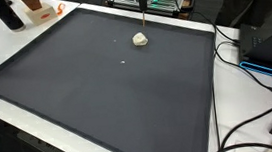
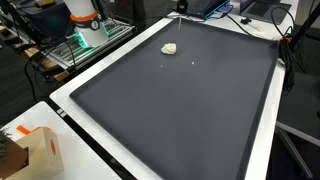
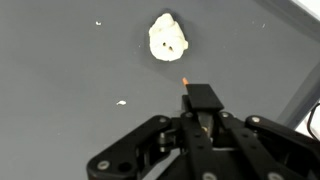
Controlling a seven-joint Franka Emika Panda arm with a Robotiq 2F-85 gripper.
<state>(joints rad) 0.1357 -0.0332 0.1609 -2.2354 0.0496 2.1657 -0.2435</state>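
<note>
Lump [image 3: 168, 37] lies on the mat [image 1: 108, 99], toward the far edge of it in both exterior views, with bare mat all round. The mat covers nearly the whole counter [image 1: 236, 96], dark and flat.

My end effector [image 3: 200, 118] hangs over that far part of the mat, clenched on a stick [image 1: 143, 20] that points straight down. The jaws stand close together with only the stick's light tan body between them. Its orange tip shows in the wrist view just short of the lump, apart from it. I cannot tell whether the tip touches the mat.

I judge the lump to be very light and soft: it is white, knobbly and uneven, like a crumpled or doughy wad. It would probably roll or skid at a nudge from the stick, and it might dent or shed bits under a hard pinch. If I were to take it, I would close gently across its widest part, from above, with the pads low to the mat.

The stick looks thin and stiff, and I hold it near its upper end, so the tip could swing if pushed sideways.

Smallest are the white crumbs: one [image 3: 121, 101] lies near the lump and another [image 3: 98, 22] farther off.
</note>
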